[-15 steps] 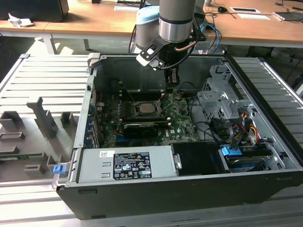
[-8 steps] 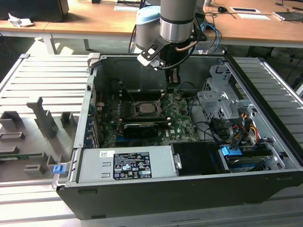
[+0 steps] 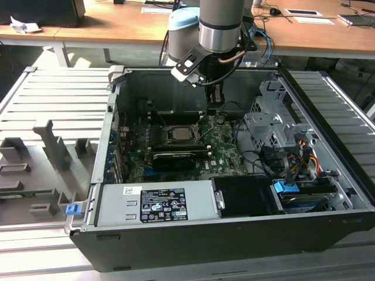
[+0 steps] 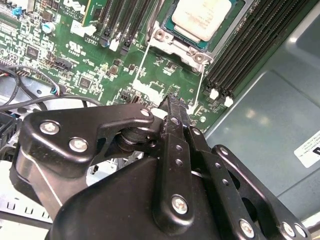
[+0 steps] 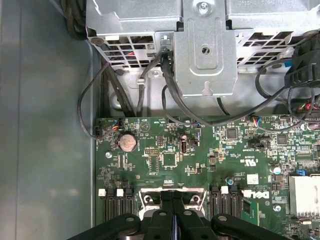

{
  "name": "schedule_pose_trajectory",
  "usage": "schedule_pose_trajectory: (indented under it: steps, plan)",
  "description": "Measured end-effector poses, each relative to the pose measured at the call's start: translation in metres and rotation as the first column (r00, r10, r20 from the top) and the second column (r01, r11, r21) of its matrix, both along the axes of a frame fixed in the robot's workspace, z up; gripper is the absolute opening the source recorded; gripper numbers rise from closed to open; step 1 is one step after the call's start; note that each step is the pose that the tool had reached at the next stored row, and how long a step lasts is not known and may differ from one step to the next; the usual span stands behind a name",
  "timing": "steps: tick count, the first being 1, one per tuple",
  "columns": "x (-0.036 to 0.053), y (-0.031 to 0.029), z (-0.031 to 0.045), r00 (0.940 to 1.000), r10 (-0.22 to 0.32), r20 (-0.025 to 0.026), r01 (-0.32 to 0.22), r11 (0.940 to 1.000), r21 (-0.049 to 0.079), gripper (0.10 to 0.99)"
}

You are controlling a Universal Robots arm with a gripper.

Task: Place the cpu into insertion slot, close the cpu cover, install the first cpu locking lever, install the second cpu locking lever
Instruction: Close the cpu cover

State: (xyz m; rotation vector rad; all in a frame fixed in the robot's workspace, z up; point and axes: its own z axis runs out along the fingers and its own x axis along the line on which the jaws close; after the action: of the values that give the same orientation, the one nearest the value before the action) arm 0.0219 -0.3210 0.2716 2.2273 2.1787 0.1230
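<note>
The cpu point(image 3: 178, 133) point(image 4: 202, 17) lies silvery side up in the insertion slot point(image 3: 176, 142) on the green board inside the open computer case. The silvery cpu cover point(image 4: 175, 46) frames it, and its screwed end shows in the first wrist view point(image 5: 149, 198). Two thin wire levers point(image 4: 142, 67) point(image 4: 200, 82) run from the socket toward my fingertips. My gripper point(image 3: 215, 107) point(image 4: 172, 101) point(image 5: 173, 200) hangs just above the board beside the socket, on the exterior view's right. It is shut, with its black fingers point(image 5: 162, 222) pressed together and nothing seen between them.
Memory slots point(image 4: 250, 55) flank the socket. A long black card point(image 3: 173, 158) lies in front of it. A metal drive cage point(image 3: 275, 129) point(image 5: 205, 45) with loose cables point(image 5: 170, 95) stands at the exterior view's right, and the power supply point(image 3: 158, 202) is at the front. The grey case wall point(image 4: 265, 125) is close by.
</note>
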Motion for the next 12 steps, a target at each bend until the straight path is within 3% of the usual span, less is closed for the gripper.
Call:
schedule_pose_trajectory:
  steps: [12]
  plan:
    - [0.0053, 0.0006, 0.0, 1.0, 0.0, 0.0, 0.0, 1.0, 0.0, 0.106]
